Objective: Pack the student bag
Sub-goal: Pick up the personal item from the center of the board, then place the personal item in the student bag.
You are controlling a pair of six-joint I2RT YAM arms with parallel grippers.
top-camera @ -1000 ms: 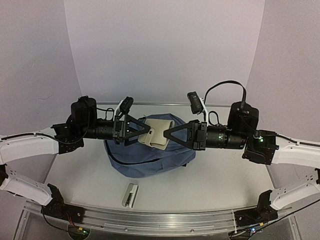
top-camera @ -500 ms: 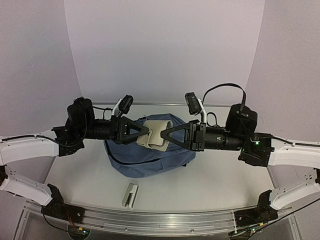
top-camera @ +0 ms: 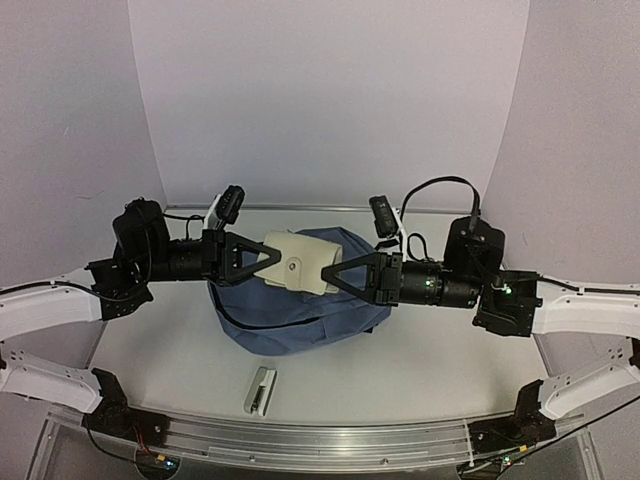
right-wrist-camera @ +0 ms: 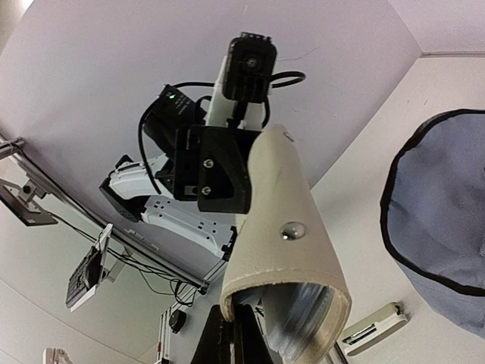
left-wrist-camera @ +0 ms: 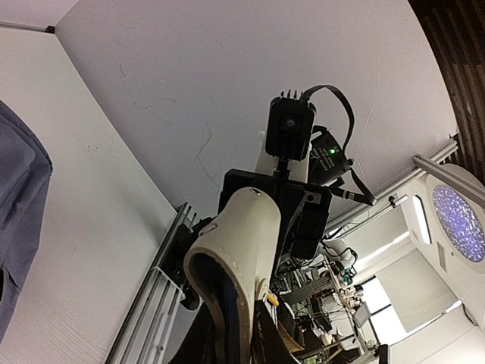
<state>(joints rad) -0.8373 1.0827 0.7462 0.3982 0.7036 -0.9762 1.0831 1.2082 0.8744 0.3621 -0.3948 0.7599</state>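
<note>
Since the earlier frames, the left gripper (top-camera: pixel 268 257) has closed from wide apart onto the left end of the cream pouch (top-camera: pixel 298 263). The left arm has drawn back to its own side, so the pouch now spans level between the two grippers instead of drooping. Treat the task as at an early stage. Nearest you, a small white stapler (top-camera: pixel 261 390) lies on the table (top-camera: pixel 450 370), well apart from the bag and unpacked. Beyond it, the student bag (top-camera: pixel 300 320) lies slumped at mid-table between the arms. Nothing in these views confirms that any item is inside it, and you cannot tell whether its mouth is open. The pouch hangs above the bag's far half, not yet in it. Both the pouch and the stapler appear left to pack. The left gripper's jaws are pinched on the pouch's left end. The right gripper (top-camera: pixel 330 283) is clamped tight on the pouch's right rim, with its open mouth facing the right wrist camera.
</note>
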